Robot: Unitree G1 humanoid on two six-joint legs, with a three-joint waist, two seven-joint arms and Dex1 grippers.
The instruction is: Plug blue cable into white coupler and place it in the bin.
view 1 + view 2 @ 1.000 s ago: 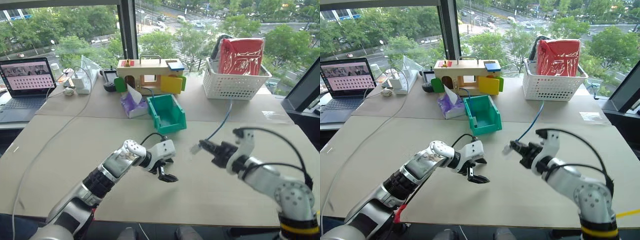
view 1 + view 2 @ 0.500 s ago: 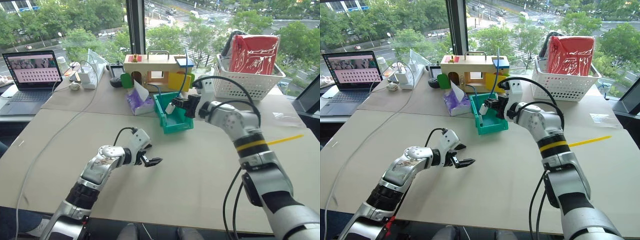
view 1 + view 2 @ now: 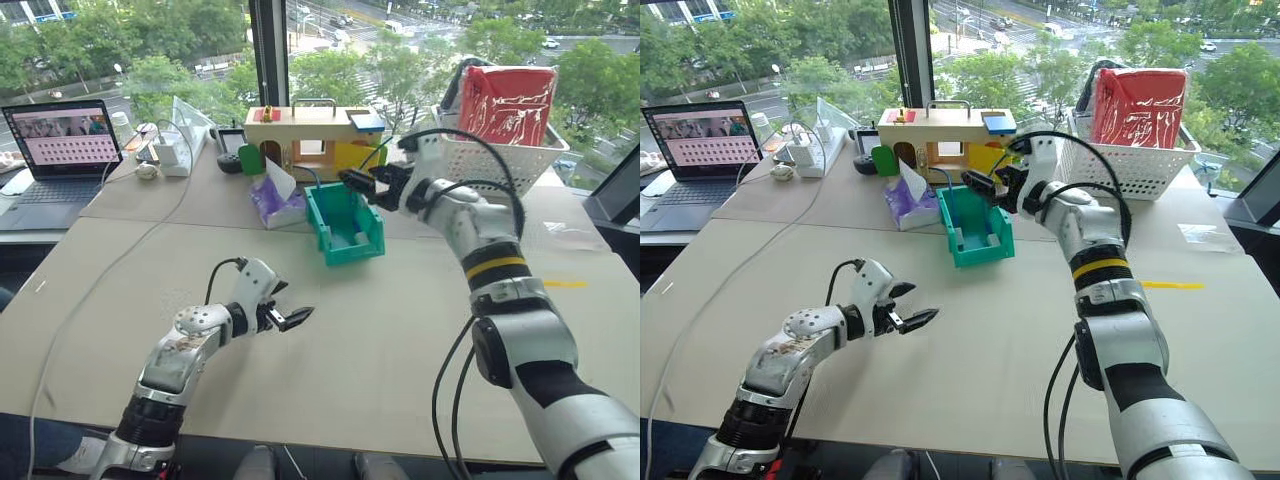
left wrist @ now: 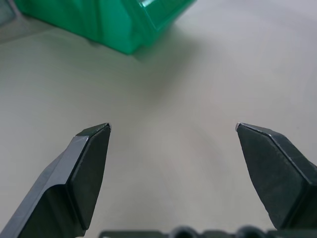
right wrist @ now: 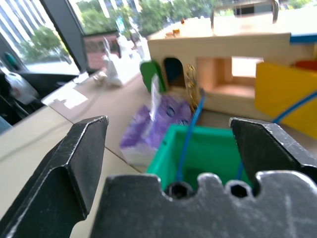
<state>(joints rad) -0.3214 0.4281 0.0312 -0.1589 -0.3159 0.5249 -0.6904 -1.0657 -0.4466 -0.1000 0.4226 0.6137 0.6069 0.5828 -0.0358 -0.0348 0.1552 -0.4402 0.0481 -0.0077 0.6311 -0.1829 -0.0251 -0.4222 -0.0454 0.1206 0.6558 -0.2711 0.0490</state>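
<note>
The teal-green bin (image 3: 371, 236) stands mid-table. The thin blue cable (image 5: 191, 130) rises out of it and leans over its rear wall. A small whitish piece on the bin's floor looks like the white coupler (image 3: 360, 238). My right gripper (image 3: 356, 183) hovers just above the bin's rear edge. In the right wrist view the right gripper (image 5: 168, 124) is open with nothing between its fingers. My left gripper (image 3: 290, 308) is low over the table in front of the bin. Seen from the left wrist, the left gripper (image 4: 173, 126) is open and empty.
Behind the bin stands a wooden toy box (image 3: 310, 140), and at its left side a purple tissue pack (image 3: 275, 205). A white lattice basket (image 3: 490, 160) with a red bag sits at the back right. A laptop (image 3: 60, 150) is at the far left. A long white cord (image 3: 120, 260) crosses the left side.
My right gripper carried the coupler and cable from the table's front to the bin, then opened and let them go into it. My left gripper drifted left, staying open.
</note>
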